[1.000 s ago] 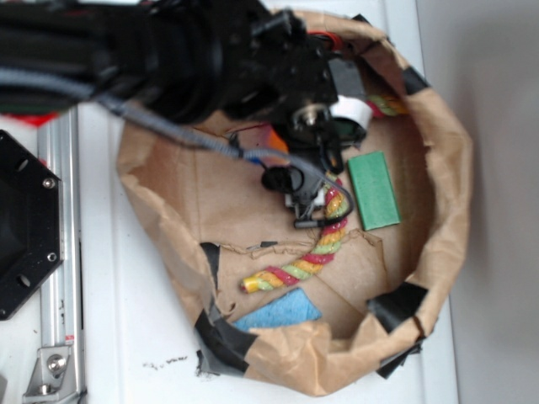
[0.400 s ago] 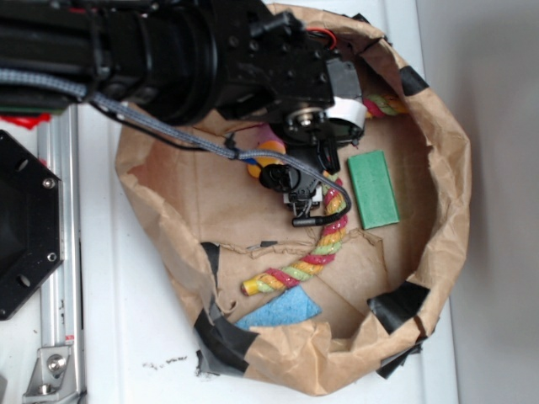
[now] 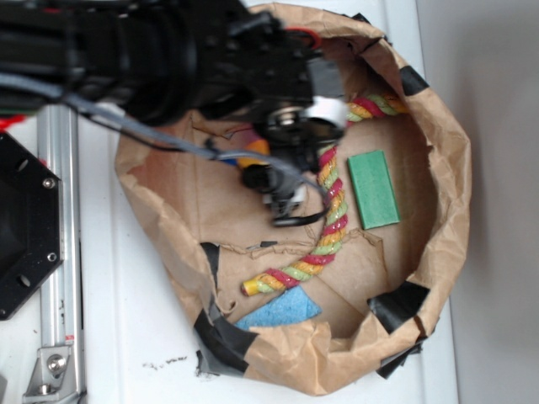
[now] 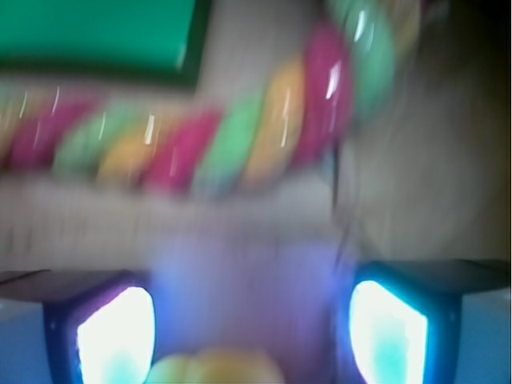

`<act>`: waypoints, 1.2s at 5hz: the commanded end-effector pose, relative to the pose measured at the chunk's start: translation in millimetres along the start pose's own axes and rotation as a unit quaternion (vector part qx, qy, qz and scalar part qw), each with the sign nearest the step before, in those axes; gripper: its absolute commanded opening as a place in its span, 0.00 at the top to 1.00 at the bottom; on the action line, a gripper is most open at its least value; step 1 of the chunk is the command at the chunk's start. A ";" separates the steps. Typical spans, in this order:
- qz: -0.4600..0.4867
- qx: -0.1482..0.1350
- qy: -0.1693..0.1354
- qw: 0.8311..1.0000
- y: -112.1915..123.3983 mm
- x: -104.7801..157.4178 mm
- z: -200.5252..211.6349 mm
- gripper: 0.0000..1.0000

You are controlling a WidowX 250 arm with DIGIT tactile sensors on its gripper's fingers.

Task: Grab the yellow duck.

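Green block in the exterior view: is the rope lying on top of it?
No; the green block lies clear of the rope, with bare brown paper between them.

A white tabletop [image 3: 135, 337] fills the scene, with a grey surface [image 3: 497, 202] running along its 3 o'clock side. At 9 o'clock a metal rail [image 3: 61, 252] and black plate [image 3: 21, 223] lie.

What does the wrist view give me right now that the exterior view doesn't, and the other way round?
Only the wrist view, though blurred, shows the gripper's two glowing pads, spread apart, with a yellow rounded shape, probably the yellow duck, low between them. Only the exterior view shows the paper bag rim, the blue sponge, black tape patches and the arm covering the duck's spot. Both show the twisted rope and the green block.
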State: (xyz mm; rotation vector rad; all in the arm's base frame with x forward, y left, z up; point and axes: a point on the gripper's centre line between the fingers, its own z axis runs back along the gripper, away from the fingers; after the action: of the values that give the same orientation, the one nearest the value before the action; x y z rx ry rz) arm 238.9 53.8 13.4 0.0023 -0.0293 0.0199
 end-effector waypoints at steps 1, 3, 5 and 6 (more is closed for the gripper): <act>0.021 -0.024 -0.064 0.997 7.2 -15.2 54.3 0.00; 0.009 -0.023 -0.050 0.998 -1.6 -22.4 48.6 0.00; -0.016 -0.029 -0.061 0.998 -18.7 -11.0 37.0 0.00; -0.017 -0.044 -0.063 0.997 -24.8 -0.5 19.6 0.00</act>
State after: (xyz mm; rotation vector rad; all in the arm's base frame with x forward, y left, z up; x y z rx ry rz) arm 230.1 28.8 22.6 -0.0930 -0.1075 0.0098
